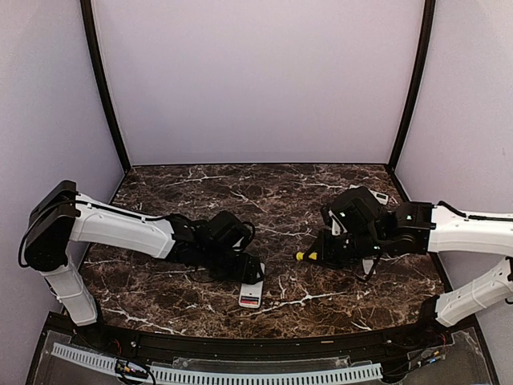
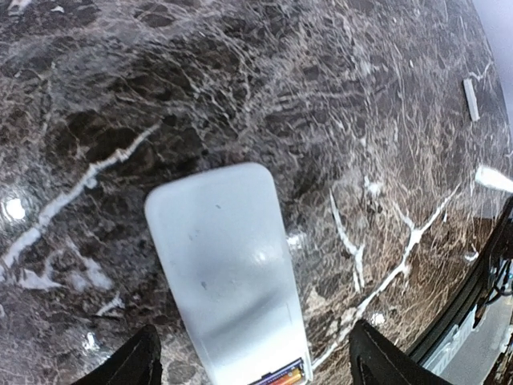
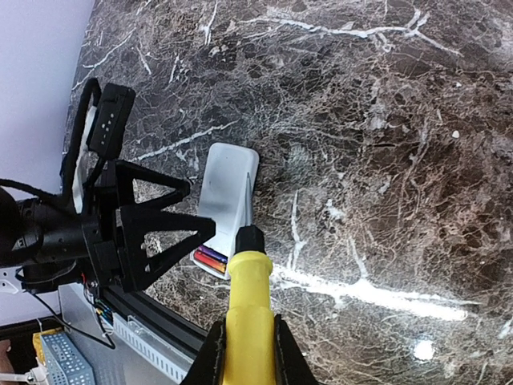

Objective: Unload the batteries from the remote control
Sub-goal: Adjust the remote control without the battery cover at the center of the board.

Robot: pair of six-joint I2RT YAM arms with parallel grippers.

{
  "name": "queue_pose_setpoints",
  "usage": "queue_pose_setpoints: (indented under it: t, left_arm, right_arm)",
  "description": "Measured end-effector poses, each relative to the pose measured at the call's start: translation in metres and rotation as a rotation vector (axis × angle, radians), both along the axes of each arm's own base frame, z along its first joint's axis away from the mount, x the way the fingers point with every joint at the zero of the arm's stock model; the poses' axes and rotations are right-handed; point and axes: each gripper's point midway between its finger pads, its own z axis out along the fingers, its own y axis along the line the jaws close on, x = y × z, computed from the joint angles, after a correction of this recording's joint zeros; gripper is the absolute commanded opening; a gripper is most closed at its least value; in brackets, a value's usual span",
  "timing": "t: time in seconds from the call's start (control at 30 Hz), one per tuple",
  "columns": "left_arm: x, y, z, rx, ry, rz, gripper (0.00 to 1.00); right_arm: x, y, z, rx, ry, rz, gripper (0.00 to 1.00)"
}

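The white remote (image 1: 251,290) lay on the marble tabletop (image 1: 240,192). Its batteries (image 3: 210,257) showed as red and blue stripes in the open compartment at the end nearest the arm bases. The left end effector (image 2: 256,365) hung low over the remote with fingers spread wide, one on either side. The right end effector (image 3: 248,362) was clamped on a yellow-handled screwdriver (image 3: 247,305), which pointed toward the remote but stayed apart from it.
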Motion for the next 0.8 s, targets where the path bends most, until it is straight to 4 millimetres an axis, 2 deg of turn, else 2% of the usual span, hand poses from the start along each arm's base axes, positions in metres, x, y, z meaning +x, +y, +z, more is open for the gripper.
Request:
queue_pose_setpoints:
  t: [0.2, 0.5, 0.8]
  left_arm:
    - [-0.018, -0.009, -0.005, 0.061, 0.002, -0.041, 0.83]
    - [-0.015, -0.002, -0.021, 0.149, 0.009, -0.009, 0.83]
    - [-0.012, -0.004, -0.025, 0.175, -0.019, -0.044, 0.63]
  right_arm:
    - [0.002, -0.007, 0.005, -0.018, -0.037, -0.002, 0.0]
    - [0.003, -0.009, 0.011, -0.008, -0.06, 0.002, 0.0]
    - [0.003, -0.009, 0.011, -0.007, -0.06, 0.002, 0.0]
